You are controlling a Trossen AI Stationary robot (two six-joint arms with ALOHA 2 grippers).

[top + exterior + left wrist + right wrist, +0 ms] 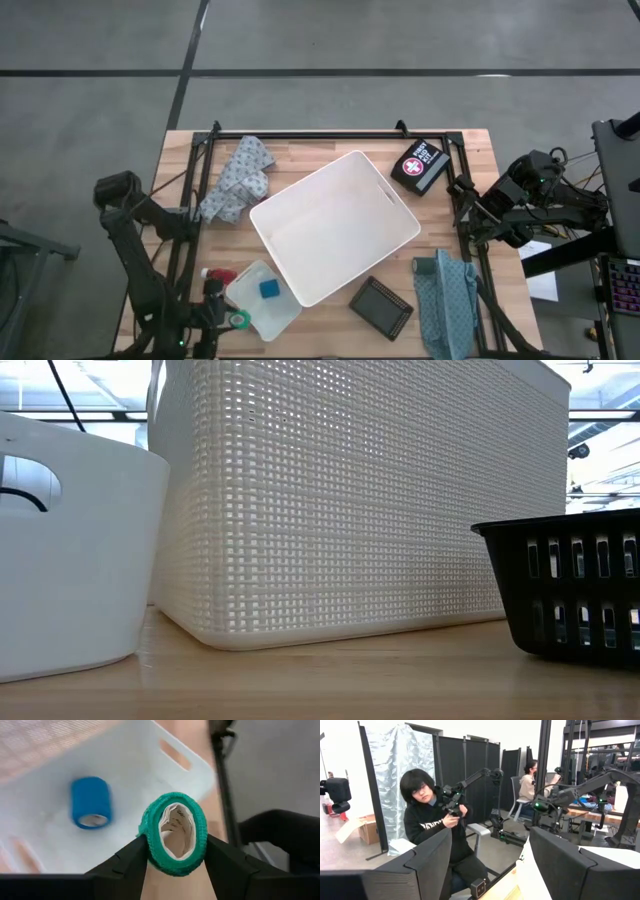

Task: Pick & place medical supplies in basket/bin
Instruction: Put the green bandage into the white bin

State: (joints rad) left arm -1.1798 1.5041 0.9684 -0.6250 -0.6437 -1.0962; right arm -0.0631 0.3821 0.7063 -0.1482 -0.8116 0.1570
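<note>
My left gripper (176, 845) is at the table's near left corner, shut on a green bandage roll (176, 834), which also shows in the high view (238, 320). Just beyond it lies a blue bandage roll (90, 802) on its side in a small translucent tray (250, 305). The big white bin (335, 225) stands mid-table, turned askew, with nothing showing inside it. My right gripper (490, 865) is raised just inside the table's right edge, open, pointing level into the room. My left gripper pinches the green roll's curved outer wall (150, 847) between its two fingers, one on each side. The roll's hollow core faces back along the fingers. The fingers slant down from the near left. The roll sits clear above the tray's rim and the table.
A patterned cloth (238, 180) lies at the far left and a black first-aid pouch (420, 165) at the far right. Near the front edge are a black open basket (381, 306) and a teal cloth (447, 300). A small red-and-white item (212, 274) lies left of the tray. People sit beyond the table.
</note>
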